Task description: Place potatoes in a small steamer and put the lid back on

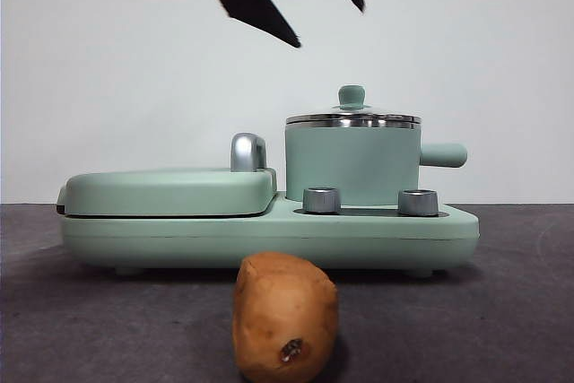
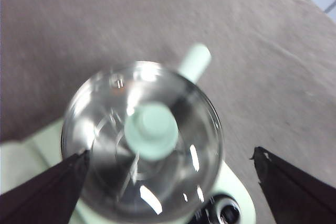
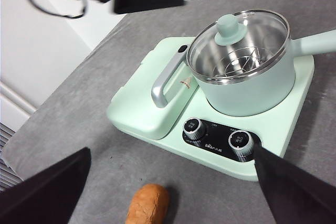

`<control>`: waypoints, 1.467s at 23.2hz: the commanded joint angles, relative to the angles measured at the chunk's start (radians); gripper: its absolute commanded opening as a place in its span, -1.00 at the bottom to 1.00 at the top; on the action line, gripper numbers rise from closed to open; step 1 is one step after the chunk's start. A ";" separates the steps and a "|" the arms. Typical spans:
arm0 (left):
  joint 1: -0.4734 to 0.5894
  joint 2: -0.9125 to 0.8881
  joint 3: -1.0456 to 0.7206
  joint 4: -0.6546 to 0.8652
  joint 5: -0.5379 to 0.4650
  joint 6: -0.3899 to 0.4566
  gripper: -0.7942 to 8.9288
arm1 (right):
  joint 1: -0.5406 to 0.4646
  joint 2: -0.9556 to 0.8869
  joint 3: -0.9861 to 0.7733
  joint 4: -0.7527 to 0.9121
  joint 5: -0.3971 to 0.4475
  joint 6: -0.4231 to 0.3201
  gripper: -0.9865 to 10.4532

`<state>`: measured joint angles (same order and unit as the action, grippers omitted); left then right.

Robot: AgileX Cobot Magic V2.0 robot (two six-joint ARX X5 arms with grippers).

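Observation:
The brown potato (image 1: 285, 316) lies on the table in front of the appliance; it also shows in the right wrist view (image 3: 148, 204). The mint-green steamer (image 1: 352, 163) stands on the appliance's right side with the glass lid (image 1: 352, 119) on it. My left gripper (image 1: 328, 24) hangs open well above the lid, apart from it. In the left wrist view its jaws stand wide on either side of the lid's green knob (image 2: 151, 129). My right gripper (image 3: 172, 150) is open and empty, high above the potato and the appliance's front edge.
The flat mint-green griddle (image 1: 170, 193) with a chrome handle (image 1: 247, 152) takes the appliance's left half. Two steel dials (image 1: 321, 200) sit on the front below the steamer. The steamer's side handle (image 1: 444, 154) points right. A wire rack shows inside the steamer (image 3: 236, 61).

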<state>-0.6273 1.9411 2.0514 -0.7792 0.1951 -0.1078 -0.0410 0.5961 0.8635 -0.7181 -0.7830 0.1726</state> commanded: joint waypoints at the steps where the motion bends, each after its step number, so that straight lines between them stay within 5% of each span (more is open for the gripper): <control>1: -0.029 0.085 0.092 0.017 -0.024 0.026 0.19 | 0.001 0.003 0.019 0.006 -0.003 0.007 0.04; 13: -0.062 0.231 0.120 0.055 -0.114 0.014 0.17 | 0.001 0.003 0.019 0.006 -0.006 0.006 0.04; 20: -0.068 0.237 0.120 0.067 -0.141 0.023 -0.15 | 0.001 0.003 0.019 0.006 -0.006 0.006 0.04; 34: -0.072 0.252 0.120 0.061 -0.148 0.074 -0.34 | 0.000 0.003 0.019 0.006 -0.006 0.007 0.04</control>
<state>-0.6872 2.1578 2.1410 -0.7219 0.0505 -0.0437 -0.0410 0.5961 0.8635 -0.7181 -0.7856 0.1726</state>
